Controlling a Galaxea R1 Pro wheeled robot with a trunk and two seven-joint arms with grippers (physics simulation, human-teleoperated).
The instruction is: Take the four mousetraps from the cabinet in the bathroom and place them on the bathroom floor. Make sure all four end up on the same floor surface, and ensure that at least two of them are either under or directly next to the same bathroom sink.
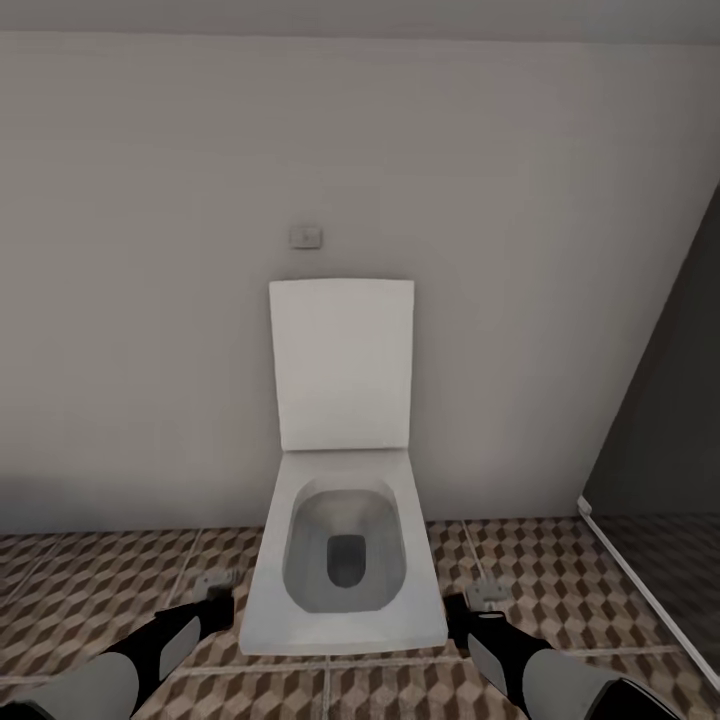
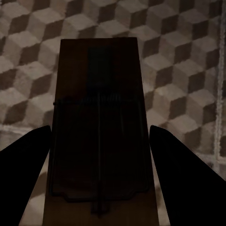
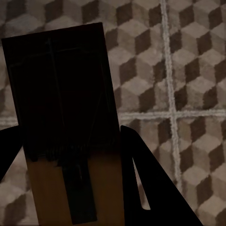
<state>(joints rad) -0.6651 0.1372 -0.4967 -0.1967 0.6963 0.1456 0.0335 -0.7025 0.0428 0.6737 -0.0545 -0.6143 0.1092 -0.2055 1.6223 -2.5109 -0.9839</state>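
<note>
I count two flat brown wooden mousetraps, one [image 2: 99,141] clamped in my left fingers [image 2: 28,165], one [image 3: 66,127] in my right fingers [image 3: 141,183], above cube-patterned floor tiles [image 3: 188,61] facing one white toilet [image 1: 345,560].

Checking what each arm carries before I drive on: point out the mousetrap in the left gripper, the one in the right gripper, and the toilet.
left mousetrap [image 2: 99,141]: left wrist view, middle of its wooden board.
right mousetrap [image 3: 66,108]: right wrist view, middle of its board.
toilet [image 1: 343,560]: head view, inside of the bowl.
</note>
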